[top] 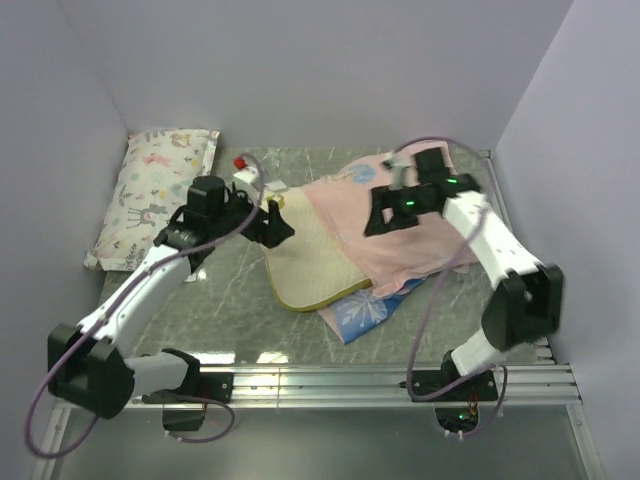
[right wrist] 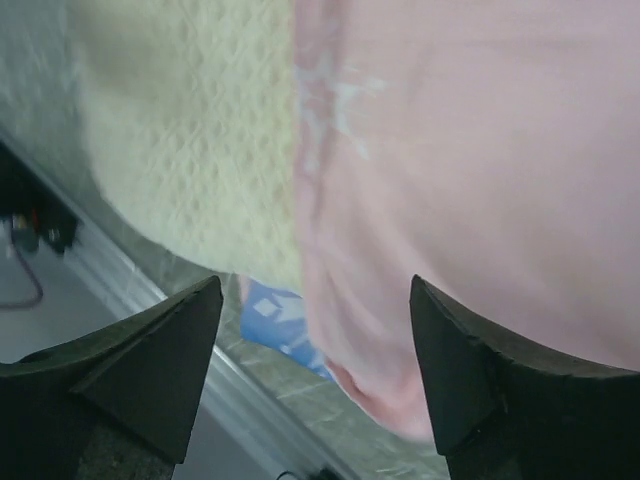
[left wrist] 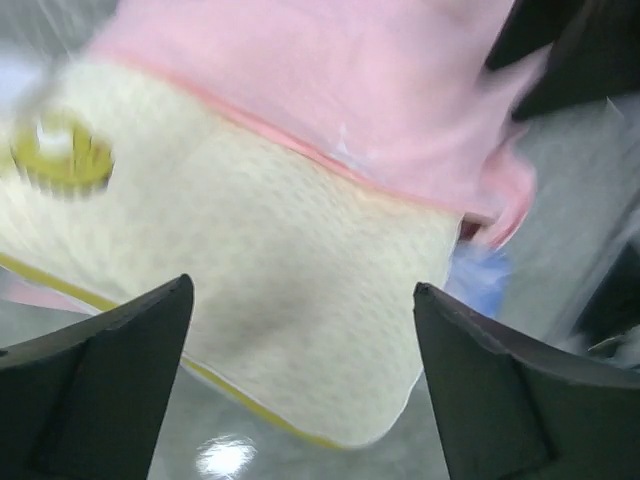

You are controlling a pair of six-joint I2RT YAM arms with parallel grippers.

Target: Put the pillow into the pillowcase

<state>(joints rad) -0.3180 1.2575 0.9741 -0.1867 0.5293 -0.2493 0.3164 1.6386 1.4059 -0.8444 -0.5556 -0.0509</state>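
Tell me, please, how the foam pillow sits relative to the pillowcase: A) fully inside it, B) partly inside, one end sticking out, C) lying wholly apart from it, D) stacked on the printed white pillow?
B: the pink pillowcase covers part of the foam pillow, whose cream end with its yellow edge shows bare.

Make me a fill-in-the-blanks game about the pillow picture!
The cream pillow sticks partly out of the ___ pillowcase.
The left gripper and right gripper are both ___, holding nothing.
The animal-print pillow lies against the ___ wall.
Missing words: pink; open; left.
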